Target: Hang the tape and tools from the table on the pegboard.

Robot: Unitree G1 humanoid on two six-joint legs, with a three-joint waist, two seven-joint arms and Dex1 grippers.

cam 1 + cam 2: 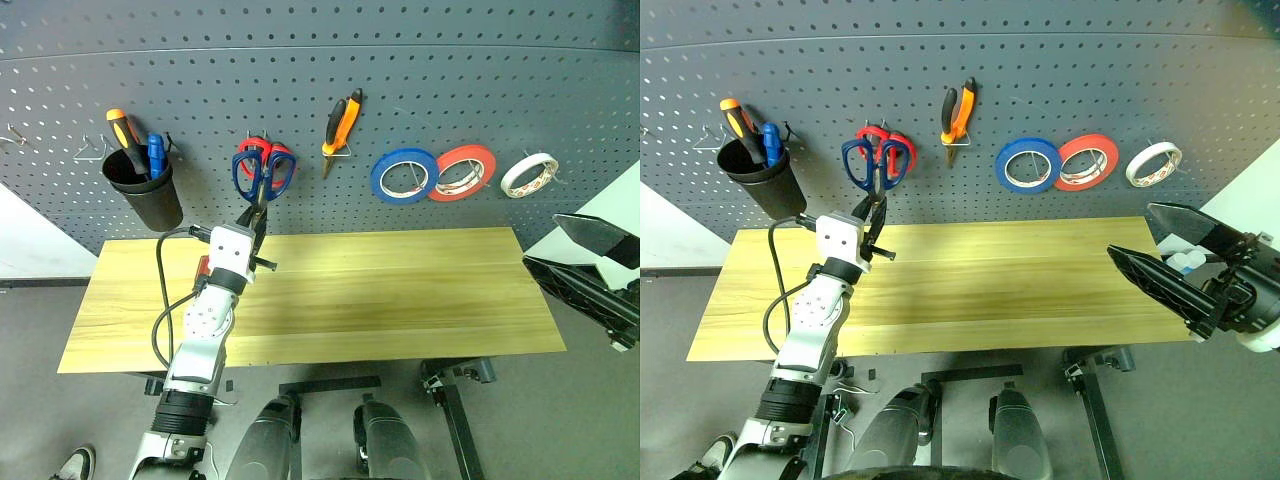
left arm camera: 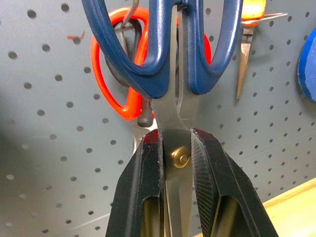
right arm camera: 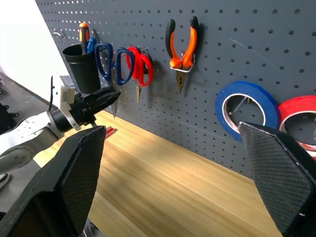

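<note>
My left gripper is shut on the steel blades of the scissors with dark blue handles, near their pivot. It holds them handles-up against the pegboard, in front of the red-handled scissors. Whether a blue loop rests on the hook I cannot tell. The orange-and-black pliers and the whitish tape hang on hooks. A red-handled thing lies on the table under my left hand, mostly hidden. My right gripper stands wide open, off the table's right end, with nothing in it.
A black cup on the board's left holds an orange and a blue screwdriver. A blue tape roll and a red one hang between the pliers and the whitish tape. A white surface sits at far left.
</note>
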